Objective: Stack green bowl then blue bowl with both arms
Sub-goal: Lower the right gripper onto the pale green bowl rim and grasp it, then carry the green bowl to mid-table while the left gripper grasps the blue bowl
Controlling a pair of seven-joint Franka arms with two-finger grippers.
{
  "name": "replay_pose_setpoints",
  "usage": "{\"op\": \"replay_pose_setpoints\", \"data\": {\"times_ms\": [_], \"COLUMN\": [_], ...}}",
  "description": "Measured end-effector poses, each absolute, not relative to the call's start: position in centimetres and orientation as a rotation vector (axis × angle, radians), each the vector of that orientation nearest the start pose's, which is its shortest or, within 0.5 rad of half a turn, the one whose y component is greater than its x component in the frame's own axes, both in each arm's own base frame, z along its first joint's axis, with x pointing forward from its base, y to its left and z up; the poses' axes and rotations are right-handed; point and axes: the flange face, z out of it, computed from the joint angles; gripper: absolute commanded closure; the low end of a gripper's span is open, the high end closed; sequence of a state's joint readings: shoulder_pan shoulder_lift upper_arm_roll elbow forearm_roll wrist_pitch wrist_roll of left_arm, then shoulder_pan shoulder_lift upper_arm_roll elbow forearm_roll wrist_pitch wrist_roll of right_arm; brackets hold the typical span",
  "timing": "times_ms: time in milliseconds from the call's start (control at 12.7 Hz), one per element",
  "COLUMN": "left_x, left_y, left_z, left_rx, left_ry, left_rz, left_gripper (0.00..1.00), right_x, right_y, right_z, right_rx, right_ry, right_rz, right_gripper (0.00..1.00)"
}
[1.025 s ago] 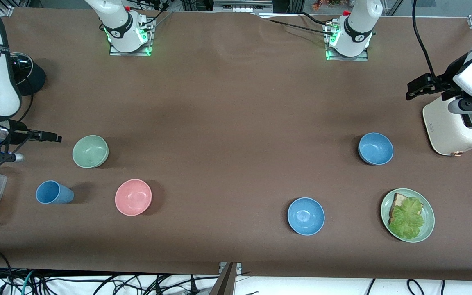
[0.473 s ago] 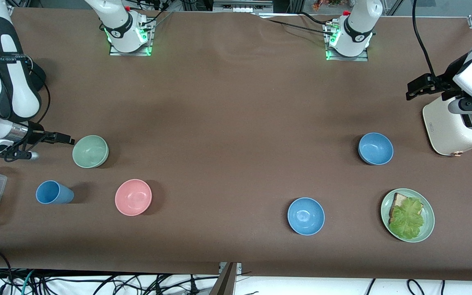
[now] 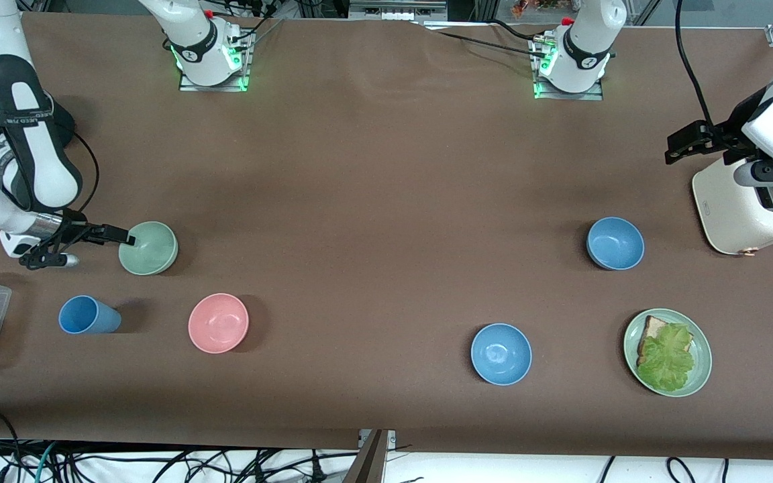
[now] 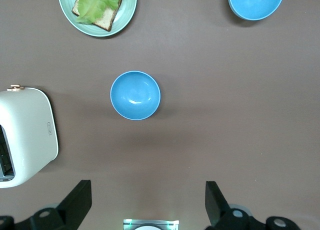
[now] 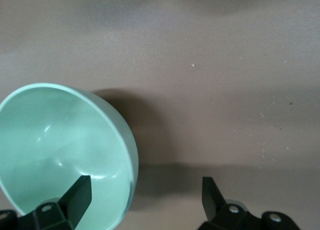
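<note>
Your two blue bowls sit toward the left arm's end of the table (image 3: 386,201): one blue bowl (image 3: 501,353) nearer the front cam, other (image 3: 615,243) farther. Green bowl (image 3: 148,247) sits at right arm's end. Right tool (image 3: 128,238) wide open, straddling its rim, holding nothing. Left tool (image 3: 678,144) fully open, empty, over the toaster (image 3: 745,208), waiting.

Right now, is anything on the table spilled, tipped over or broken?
Nothing stands out. The pale mint-green bowl, pink bowl and both round blue bowls sit upright and unspilled. The right claw is open at the green bowl's rim.
</note>
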State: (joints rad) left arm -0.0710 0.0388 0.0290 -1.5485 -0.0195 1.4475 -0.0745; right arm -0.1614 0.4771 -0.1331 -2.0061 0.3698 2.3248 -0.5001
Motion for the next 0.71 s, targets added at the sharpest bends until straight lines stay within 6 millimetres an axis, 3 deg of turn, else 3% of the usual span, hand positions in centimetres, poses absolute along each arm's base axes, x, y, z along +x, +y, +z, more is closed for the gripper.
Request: {"op": "replay_pose_setpoints", "data": {"times_ms": [236, 552, 709], "left_x": [55.5, 56.1, 56.4], "left_y": [-2.3, -0.5, 3.2], "left_z": [60.0, 59.4, 58.1], "left_rx": [-3.144, -3.143, -3.142], "left_ry": [-0.059, -0.111, -0.188], "left_rz": [0.220, 0.208, 0.201], "left_gripper": [0.00, 0.00, 0.00], "right_x": [56.6, 56.8, 57.2], "right_y": [-16.4, -16.1, -15.6], "right_z": [20.3, 20.3, 20.7], "right_rx": [-2.907, -2.904, -2.903], "right_ry": [0.077, 0.068, 0.055], "right_rz": [0.088, 0.087, 0.073], "right_gripper": [1.00, 1.00, 1.00]}}
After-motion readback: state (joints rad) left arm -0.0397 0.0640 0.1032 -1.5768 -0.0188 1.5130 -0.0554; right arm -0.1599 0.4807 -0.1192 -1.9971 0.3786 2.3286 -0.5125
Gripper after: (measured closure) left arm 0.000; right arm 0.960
